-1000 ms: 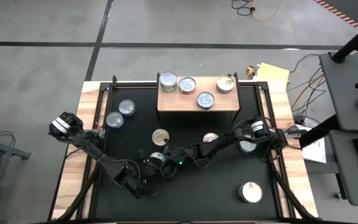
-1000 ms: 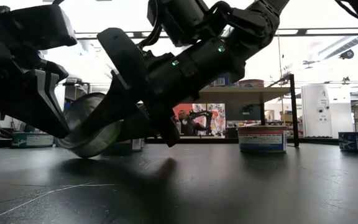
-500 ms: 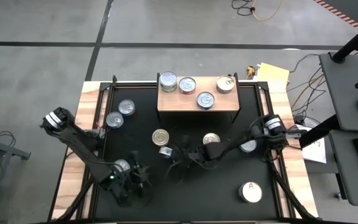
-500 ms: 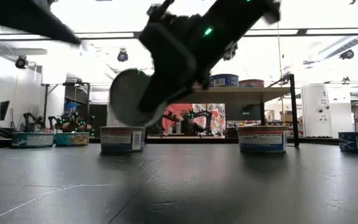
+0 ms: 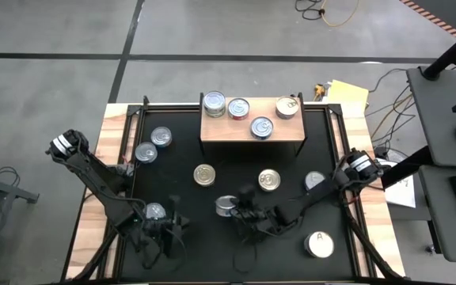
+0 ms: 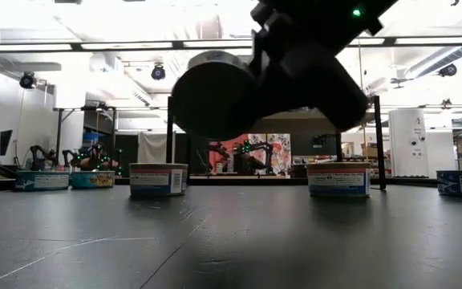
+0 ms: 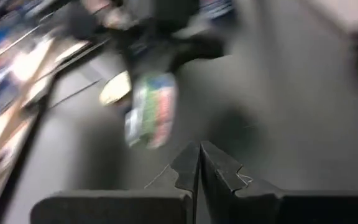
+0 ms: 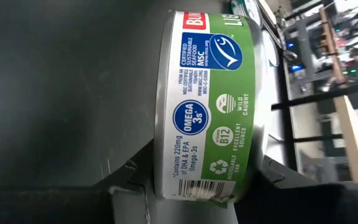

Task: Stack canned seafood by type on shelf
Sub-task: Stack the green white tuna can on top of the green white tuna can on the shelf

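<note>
Lifted clear of the tabletop (image 5: 172, 166) since a second ago, the green-labelled can (image 8: 207, 106) rides pinched by its flat faces in the right gripper (image 8: 197, 180), well short of the shelf (image 5: 252, 136), and could slip out mid-swing, while the left gripper (image 7: 199, 163), pressed together and empty, waits near the table's front-left.

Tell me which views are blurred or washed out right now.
Left wrist view: heavy motion smear; only the shut left gripper reads sharply. Low view: bright ceiling lights leave the right gripper and its can as dark silhouettes. Right wrist view: the can's green label is crisp.
</note>
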Controlling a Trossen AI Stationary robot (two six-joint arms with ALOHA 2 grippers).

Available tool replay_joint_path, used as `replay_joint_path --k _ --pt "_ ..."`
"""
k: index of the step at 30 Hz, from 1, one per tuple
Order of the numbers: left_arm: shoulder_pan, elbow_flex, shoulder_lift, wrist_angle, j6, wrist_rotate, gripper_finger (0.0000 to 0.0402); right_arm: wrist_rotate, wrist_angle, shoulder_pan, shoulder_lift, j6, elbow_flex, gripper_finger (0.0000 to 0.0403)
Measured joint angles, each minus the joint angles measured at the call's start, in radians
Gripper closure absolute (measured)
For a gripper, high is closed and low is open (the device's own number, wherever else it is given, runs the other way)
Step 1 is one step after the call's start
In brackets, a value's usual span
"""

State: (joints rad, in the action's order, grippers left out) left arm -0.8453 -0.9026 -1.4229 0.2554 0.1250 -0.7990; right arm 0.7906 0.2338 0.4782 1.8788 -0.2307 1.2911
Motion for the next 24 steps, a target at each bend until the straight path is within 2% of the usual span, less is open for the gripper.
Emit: replay_joint_path --k 6,10,13,20,24 --pt "0.024 0.042 0.002 -0.328 -0.33 0.172 0.0402 0.096 0.045 0.062 -0.042 -0.024 0.0 0.0273" --pt "0.078 0.106 0.004 -0.481 -0.411 0.236 0.0402 0.157 0.046 0.11 -0.091 -0.05 -0.002 0.0273" --pt "0.133 0.171 0.006 -0.599 -0.415 0.236 0.0402 0.164 0.045 0.136 -0.131 -0.023 -0.002 0.0273" --pt "0.204 0.242 0.007 -0.881 -0.432 0.221 0.0401 0.181 0.033 0.133 -0.209 0.219 -0.048 0.0273" --pt "0.217 0.242 0.017 -0.925 -0.435 0.162 0.0395 0.187 -0.023 0.117 -0.249 0.344 -0.128 0.0273"
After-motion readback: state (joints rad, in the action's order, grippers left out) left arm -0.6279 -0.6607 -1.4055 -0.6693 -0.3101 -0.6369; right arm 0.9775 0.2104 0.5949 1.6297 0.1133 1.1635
